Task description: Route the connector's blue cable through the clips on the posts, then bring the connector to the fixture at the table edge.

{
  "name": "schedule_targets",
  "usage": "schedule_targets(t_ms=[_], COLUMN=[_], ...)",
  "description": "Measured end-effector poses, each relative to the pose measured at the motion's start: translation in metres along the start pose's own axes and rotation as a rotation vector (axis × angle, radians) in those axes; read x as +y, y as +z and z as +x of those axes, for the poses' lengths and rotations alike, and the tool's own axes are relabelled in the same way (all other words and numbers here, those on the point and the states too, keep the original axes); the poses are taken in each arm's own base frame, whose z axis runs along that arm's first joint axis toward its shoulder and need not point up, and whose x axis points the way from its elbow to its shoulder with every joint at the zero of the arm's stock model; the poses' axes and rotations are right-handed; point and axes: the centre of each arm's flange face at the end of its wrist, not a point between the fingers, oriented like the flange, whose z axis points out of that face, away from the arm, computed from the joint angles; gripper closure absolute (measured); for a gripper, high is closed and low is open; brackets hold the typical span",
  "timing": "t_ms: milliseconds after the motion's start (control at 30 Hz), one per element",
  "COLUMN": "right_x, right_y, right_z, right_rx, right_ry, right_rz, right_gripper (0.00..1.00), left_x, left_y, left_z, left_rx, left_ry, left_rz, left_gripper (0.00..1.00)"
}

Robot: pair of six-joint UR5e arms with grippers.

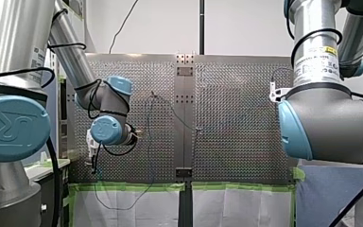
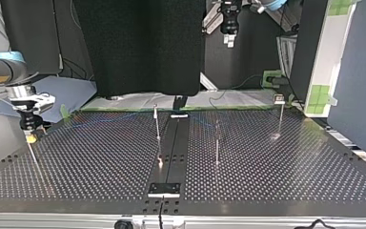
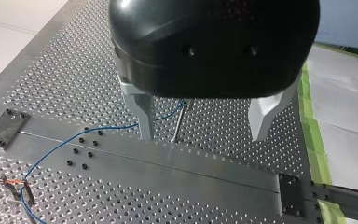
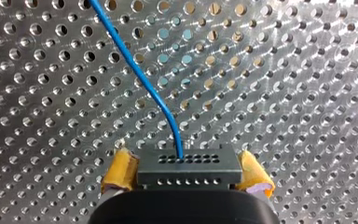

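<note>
My right claw (image 4: pixel 186 161) is clamped on the connector (image 4: pixel 189 171): its yellow pads (image 4: pixel 120 170) press against the two ends of the small grey block, which sits level between them just above the bench (image 4: pixel 284 70). The cable (image 4: pixel 133 60) leaves the middle of the connector's hole row, rises in a bend and runs on slantwise over the perforated plate, out of the right wrist view. In the top view this claw (image 2: pixel 30 136) is low at the bench's left edge, well apart from the thin posts (image 2: pixel 217 143) that stand upright on either side of the dark rail (image 2: pixel 171 143) down the middle. My left claw (image 3: pixel 205 135) is open and holds nothing; its metal fingers (image 3: pixel 144 116) are spread wide above the bench, with a tilted-looking post (image 3: pixel 179 122) seen between them. There the cable (image 3: pixel 98 133) comes off that post's top, passes behind one finger, crosses the rail (image 3: pixel 168 168) and reaches a small clip (image 3: pixel 14 181) with an orange part on a short post, beyond which it drops on. In the top view my left claw (image 2: pixel 228 40) hangs high over the bench's far side, well clear of the posts. Whether the cable sits inside the clip or only against it I cannot tell.
</note>
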Motion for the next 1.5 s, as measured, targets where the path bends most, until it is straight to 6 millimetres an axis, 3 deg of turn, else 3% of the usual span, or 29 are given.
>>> schedule_targets(t_ms=[233,1500], right_x=[0.0004,0.008], right_y=[0.0004,0.0007], right_z=[0.0003,0.0015], right_rx=[0.002,0.003], right_ry=[-0.003,0.0], right_rz=[-0.005,-0.061], right_gripper=[0.0,0.0], left_x=[0.0002,0.0012], left_y=[0.0,-0.0008], left_z=[-0.0001,0.0003], left_rx=[-0.001,0.002], left_ry=[0.0,0.003], left_rz=[-0.002,-0.006], left_gripper=[0.0,0.0])
